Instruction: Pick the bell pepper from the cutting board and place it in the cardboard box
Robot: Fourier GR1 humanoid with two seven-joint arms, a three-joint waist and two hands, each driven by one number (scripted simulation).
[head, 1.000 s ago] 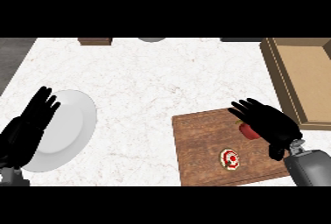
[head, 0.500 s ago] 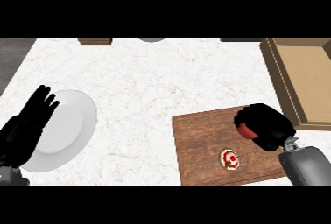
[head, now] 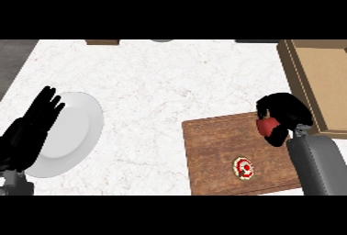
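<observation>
Right hand [head: 283, 114] is clenched around the bell pepper [head: 265, 126] over the cutting board's [head: 224, 156] far right corner. Pick appears done; transfer to cardboard box [head: 318, 78] remains.

head view | steeply down onto counter [head: 169, 82] | forearms enter lower edge

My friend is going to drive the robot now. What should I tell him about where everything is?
Right hand: curled round the red bell pepper, at the far right corner of the cutting board.
Left hand: open, resting at the left edge over the white plate.
Cardboard box: beside the board, at the right edge.
A small round red-and-white thing lies on the board.
Done: pepper grasped.
Left: lift it, carry it right to the box, let go inside.
</observation>
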